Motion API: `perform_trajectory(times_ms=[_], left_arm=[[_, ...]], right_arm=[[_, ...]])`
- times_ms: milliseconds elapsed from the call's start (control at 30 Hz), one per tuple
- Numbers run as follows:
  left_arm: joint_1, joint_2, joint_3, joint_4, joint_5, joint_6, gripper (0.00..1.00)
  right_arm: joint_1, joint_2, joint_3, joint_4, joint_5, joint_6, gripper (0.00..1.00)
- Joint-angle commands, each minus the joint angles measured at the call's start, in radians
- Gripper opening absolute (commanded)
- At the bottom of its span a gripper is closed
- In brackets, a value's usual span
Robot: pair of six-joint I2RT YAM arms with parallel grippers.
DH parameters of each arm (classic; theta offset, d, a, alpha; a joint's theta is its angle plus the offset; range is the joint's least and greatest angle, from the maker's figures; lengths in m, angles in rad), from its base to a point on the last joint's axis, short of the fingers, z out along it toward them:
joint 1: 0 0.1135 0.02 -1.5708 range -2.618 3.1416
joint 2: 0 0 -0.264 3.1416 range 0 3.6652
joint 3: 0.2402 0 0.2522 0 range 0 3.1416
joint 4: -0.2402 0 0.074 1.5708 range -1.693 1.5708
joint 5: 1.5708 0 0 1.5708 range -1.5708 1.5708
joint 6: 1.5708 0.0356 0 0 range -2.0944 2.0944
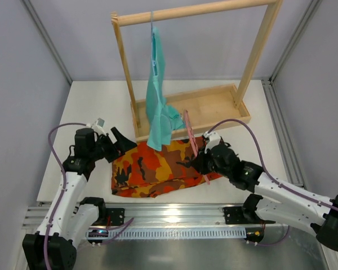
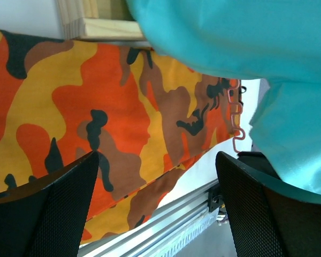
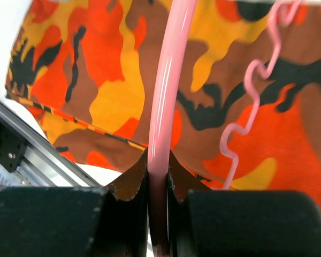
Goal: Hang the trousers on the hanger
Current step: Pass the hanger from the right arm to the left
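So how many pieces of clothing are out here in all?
2. A teal garment hangs from the wooden rack's top bar; the camouflage trousers lie spread on the table in front of it. Nothing else shows, though something could hide under them.

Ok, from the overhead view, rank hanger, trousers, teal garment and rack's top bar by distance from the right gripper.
1. Hanger: clamped in the right gripper.
2. Trousers: flat beneath it, spreading left.
3. Teal garment: hanging behind, to the left.
4. Top bar: far back, overhead.
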Motion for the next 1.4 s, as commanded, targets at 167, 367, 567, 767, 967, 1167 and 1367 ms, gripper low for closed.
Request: perform_trajectory(times_ms=[167, 367, 567, 767, 967, 1167, 1367], left_arm=[[-0.006, 0.014, 0.035, -0.038, -0.045, 0.026, 0.89], [-0.030, -0.078, 0.027, -0.016, -0.010, 0.029, 0.84], [-0.228, -0.222, 0.055, -0.023, -0.155, -0.026, 0.77], [-0.552, -0.226, 0.058, -0.016, -0.456, -0.103, 0.72], [-0.909, -0.020, 0.142, 0.091, -0.797, -0.120, 0.73], [-1.052, 0.110, 0.202, 0.192, -0.918, -0.118, 0.75], [-1.052, 0.215, 0.297, 0.247, -0.989, -0.130, 0.72]], right_arm=[[0.117, 0.064, -0.120, 0.161, 0.209, 0.168, 0.07], [0.119, 0.012, -0.232, 0.350, 0.168, 0.162, 0.04], [0.137, 0.010, -0.231, 0.433, 0.130, 0.116, 0.04], [0.154, -0.043, -0.255, 0.494, 0.094, 0.107, 0.04], [0.159, -0.085, -0.287, 0.526, 0.062, 0.093, 0.04], [0.162, -0.111, -0.298, 0.556, 0.022, 0.105, 0.04], [0.162, -0.229, -0.352, 0.536, 0.039, 0.103, 0.04]])
